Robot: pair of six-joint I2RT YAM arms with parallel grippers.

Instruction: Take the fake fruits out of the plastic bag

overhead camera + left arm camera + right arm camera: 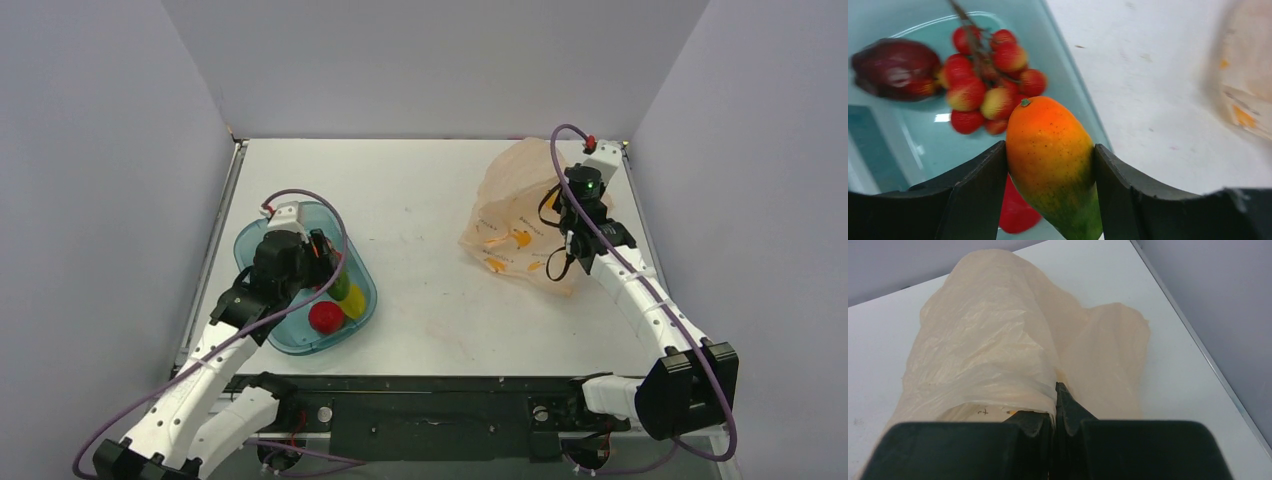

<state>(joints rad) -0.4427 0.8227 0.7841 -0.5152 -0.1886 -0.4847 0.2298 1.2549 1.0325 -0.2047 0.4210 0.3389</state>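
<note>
- The left hand is clamping the mango-shaped fruit between its two black fingers, one pressing on each flank.
- The mango-shaped fruit is showing a glossy orange top with fine dark specks and a small stem scar, and is shading to green at the lower end.
- The held fruit is hanging over the teal tray, at the left of the tabletop. Whether it is touching the tray, I cannot tell.
- The grape-like bunch, red and yellow balls on a brown stalk, is lying in the tray, touching a dark red fruit.
- The round red fruit and the yellow-green fruit are sitting side by side at the tray's near end.
- The right hand is pinching shut on a fold of the plastic bag, with film gathered between the fingers.
- The plastic bag is thin, crinkly and translucent peach, and is standing slumped at the far right of the tabletop, well apart from the tray.
- Orange printed marks are showing on the side of the bag. The small dark characters near the right hand are too small to read.
</note>
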